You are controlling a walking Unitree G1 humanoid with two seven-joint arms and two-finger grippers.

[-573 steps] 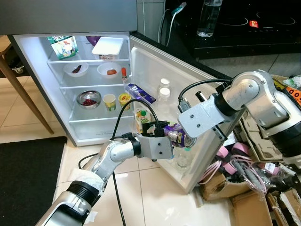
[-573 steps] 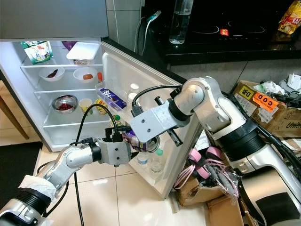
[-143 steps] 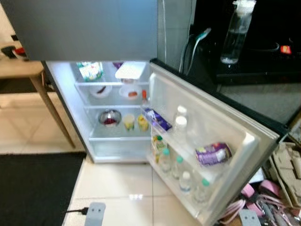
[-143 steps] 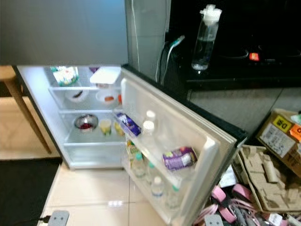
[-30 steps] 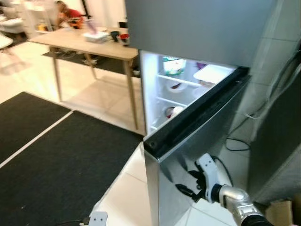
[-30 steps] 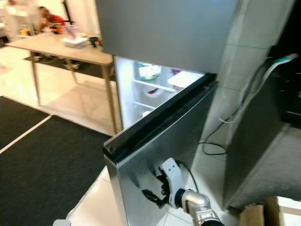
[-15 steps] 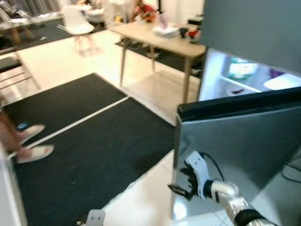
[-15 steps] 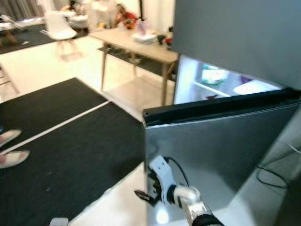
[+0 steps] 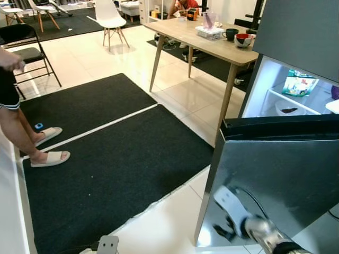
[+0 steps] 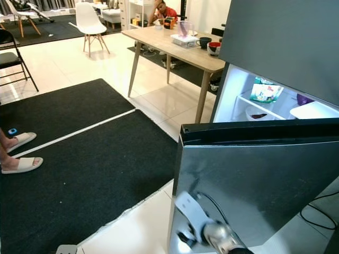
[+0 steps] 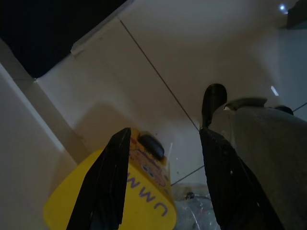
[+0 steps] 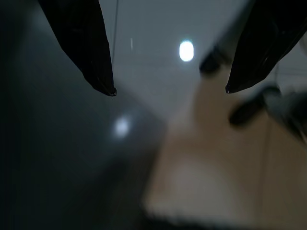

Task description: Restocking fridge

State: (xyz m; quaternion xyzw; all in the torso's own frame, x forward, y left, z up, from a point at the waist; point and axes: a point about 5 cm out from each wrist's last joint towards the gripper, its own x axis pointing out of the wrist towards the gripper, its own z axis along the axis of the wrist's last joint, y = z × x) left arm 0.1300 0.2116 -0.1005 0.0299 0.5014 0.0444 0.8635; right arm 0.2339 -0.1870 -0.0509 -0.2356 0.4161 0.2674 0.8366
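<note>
Up front, from the head views, the fridge door (image 9: 275,174) stands partly ajar, lit shelves behind it, with the right gripper (image 9: 225,228) blurred low against its steel face. Left wrist: left gripper (image 11: 163,139) fingers apart over a yellow container (image 11: 144,196). Right wrist: fingers spread wide, holding nothing.

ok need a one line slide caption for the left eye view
Right hand against the steel fridge door, lit shelves still exposed, black mat alongside.
</note>
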